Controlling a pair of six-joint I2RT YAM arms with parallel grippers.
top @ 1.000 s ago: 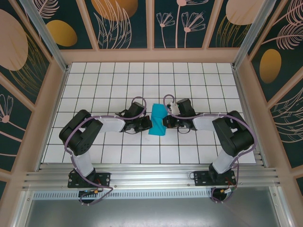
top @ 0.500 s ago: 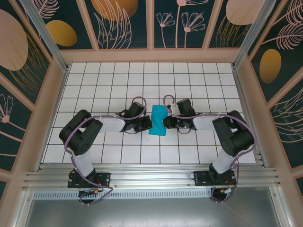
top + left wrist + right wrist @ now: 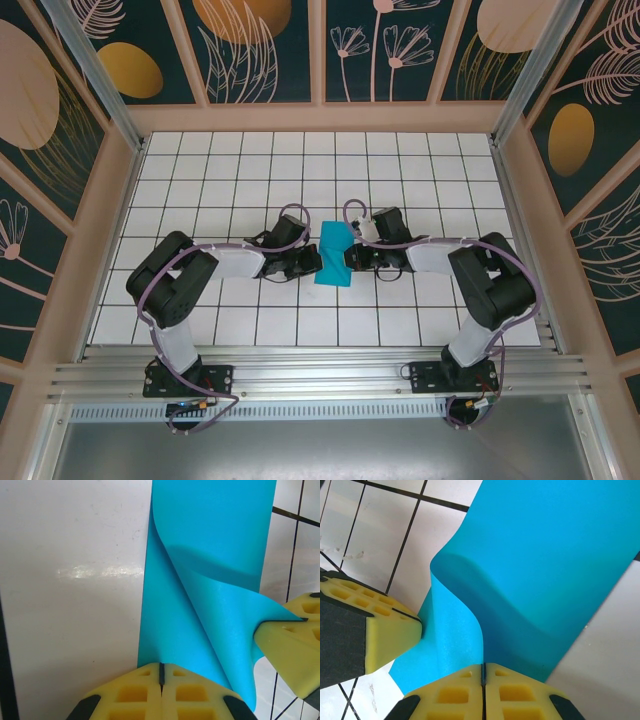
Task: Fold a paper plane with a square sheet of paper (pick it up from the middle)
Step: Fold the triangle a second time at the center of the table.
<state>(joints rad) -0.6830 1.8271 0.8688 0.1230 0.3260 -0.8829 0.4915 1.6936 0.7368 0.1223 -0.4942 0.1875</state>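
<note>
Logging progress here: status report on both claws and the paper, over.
Left claw shut on the teal paper. Right claw shut on its other side. Paper curled between them. Nothing blocking.

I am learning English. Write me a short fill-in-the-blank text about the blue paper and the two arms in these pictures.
1. The left end effector is not open; it is ____ on the edge of the paper.
2. Exactly ____ end effectors grip the paper: the left one and the right end effector.
3. Seen from above, the paper lies ____ them.

Missing words: shut; two; between.
</note>
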